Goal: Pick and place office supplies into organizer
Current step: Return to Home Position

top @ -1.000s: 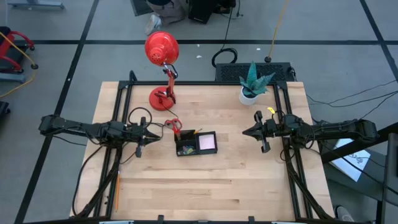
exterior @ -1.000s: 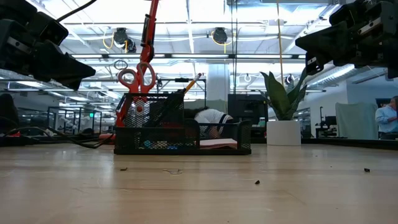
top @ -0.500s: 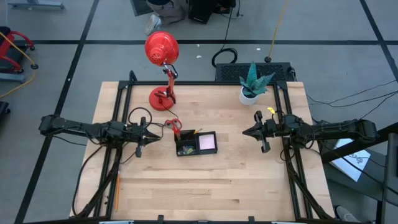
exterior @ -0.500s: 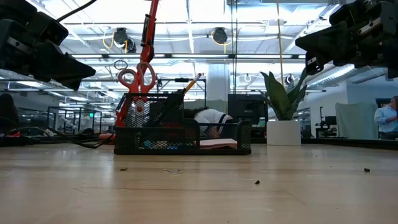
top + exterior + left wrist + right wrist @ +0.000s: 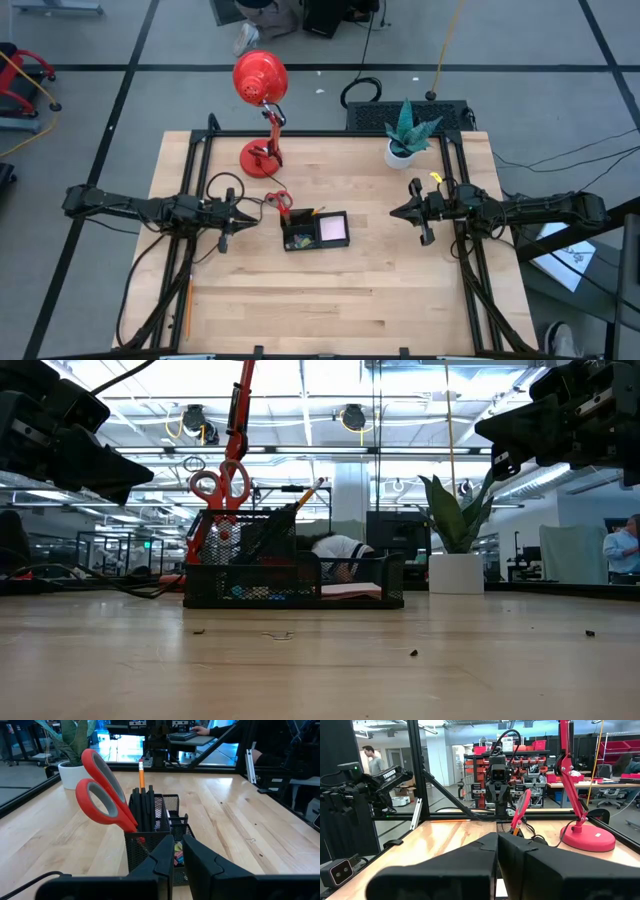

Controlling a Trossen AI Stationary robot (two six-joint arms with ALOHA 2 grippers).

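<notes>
Nothing on the pale wooden table is shifting. The only stir is off it, at the high view's bottom edge past the table's right side: a small pale rounded shape is edging farther into view, too small to identify.

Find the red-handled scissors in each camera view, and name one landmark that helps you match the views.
High view: red-handled scissors left of centre, at the organizer's left end.
Low view: scissors upper left of centre, handles above the organizer.
Left wrist view: scissors large, left of centre, standing in the organizer.
Right wrist view: scissors small, just right of centre.
Shared landmark: the organizer, mostly hidden in the right wrist view.
</notes>
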